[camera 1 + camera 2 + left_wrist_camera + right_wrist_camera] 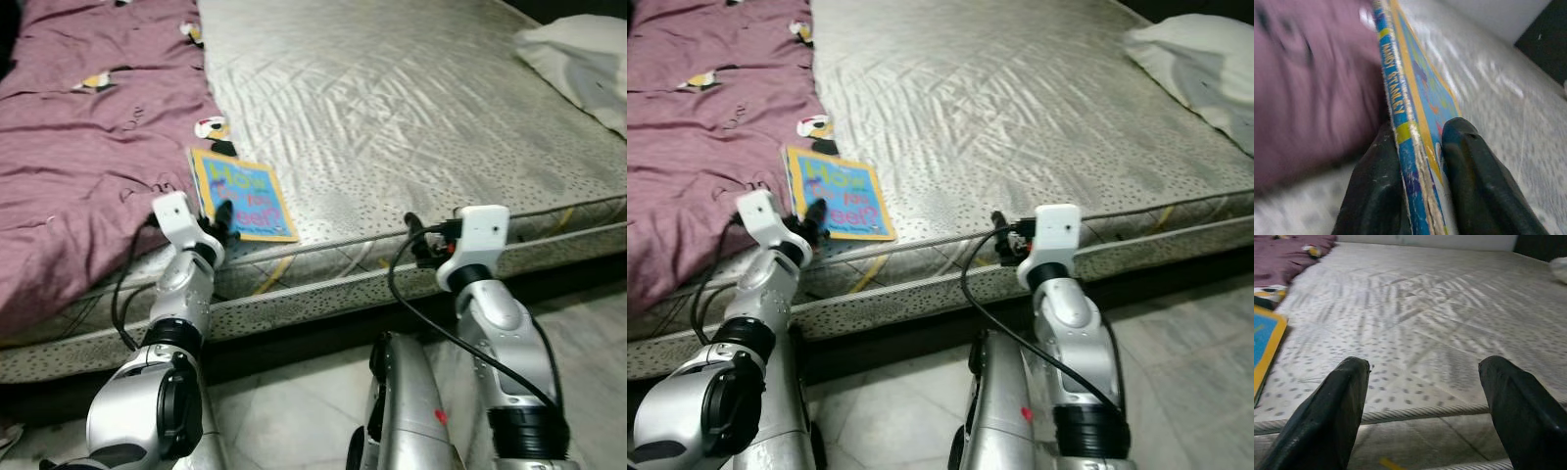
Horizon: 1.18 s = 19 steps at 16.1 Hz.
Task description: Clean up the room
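Observation:
A thin blue picture book with a yellow border point(242, 196) lies near the front edge of the mattress point(411, 117), beside the purple blanket point(78, 166). My left gripper point(221, 223) is shut on the book's near edge; in the left wrist view its two black fingers point(1474, 186) pinch the book's spine point(1400, 132) from both sides. My right gripper point(1422, 401) hovers open at the mattress's front edge, to the right of the book, with nothing between its fingers.
A white pillow point(578, 59) lies at the mattress's far right corner. The purple blanket with small printed figures covers the mattress's left part. Pale tiled floor point(294, 411) runs below the mattress in front of me.

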Motion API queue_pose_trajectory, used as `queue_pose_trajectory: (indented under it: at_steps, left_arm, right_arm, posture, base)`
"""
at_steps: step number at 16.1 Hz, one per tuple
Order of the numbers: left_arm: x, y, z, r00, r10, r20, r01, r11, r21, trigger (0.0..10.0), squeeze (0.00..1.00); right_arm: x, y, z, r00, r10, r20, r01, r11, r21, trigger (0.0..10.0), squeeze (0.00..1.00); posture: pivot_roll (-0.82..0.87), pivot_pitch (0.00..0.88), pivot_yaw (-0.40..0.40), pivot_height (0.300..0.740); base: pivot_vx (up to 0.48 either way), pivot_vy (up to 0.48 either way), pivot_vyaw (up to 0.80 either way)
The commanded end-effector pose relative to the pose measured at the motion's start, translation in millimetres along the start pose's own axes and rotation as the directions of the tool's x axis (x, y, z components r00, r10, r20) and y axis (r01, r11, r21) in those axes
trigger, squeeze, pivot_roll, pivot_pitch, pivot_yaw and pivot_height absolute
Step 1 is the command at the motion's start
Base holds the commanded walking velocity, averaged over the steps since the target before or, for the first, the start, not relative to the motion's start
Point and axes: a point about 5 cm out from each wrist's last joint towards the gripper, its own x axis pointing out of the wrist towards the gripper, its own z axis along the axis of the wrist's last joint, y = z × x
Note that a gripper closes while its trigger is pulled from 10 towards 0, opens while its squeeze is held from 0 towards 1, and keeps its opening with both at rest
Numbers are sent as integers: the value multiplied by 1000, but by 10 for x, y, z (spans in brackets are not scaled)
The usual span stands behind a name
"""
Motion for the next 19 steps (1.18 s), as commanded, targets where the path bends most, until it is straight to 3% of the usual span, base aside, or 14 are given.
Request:
queue_pose_trajectory:
  at_steps: [1,5,7,11,13,19]
  left_arm:
    - [22,14,281,991,-42,126,29,994,102,0,0]
    - [-91,-46,587,944,-153,292,88,971,224,0,0]
    - [-274,-149,802,887,-238,396,85,926,367,0,0]
    - [-592,-256,913,841,-299,451,47,871,490,0,0]
    - [-709,-260,916,841,-278,463,-9,849,528,0,0]
    - [-695,-184,610,915,-194,354,-28,845,535,0,0]
  right_arm:
    - [54,30,-9,1000,-15,15,15,1000,8,10000,0]
    - [97,47,-35,997,-60,40,59,998,33,10000,0]
    - [82,44,-77,995,-86,51,83,995,55,10000,0]
    - [77,114,-83,994,-59,91,50,994,100,10000,0]
    - [127,156,-52,994,-35,104,24,995,101,10000,0]
    - [193,32,26,990,-50,130,38,995,92,10000,0]
  posture:
    - [-39,0,-21,461]
    - [-16,0,13,461]
    - [11,0,22,461]
    - [32,0,9,461]
    - [38,0,-1,490]
    - [11,0,7,548]
  base:
    - [0,0,0]
    - [0,0,0]
    - [0,0,0]
    - [0,0,0]
    - [0,0,0]
    - [0,0,0]
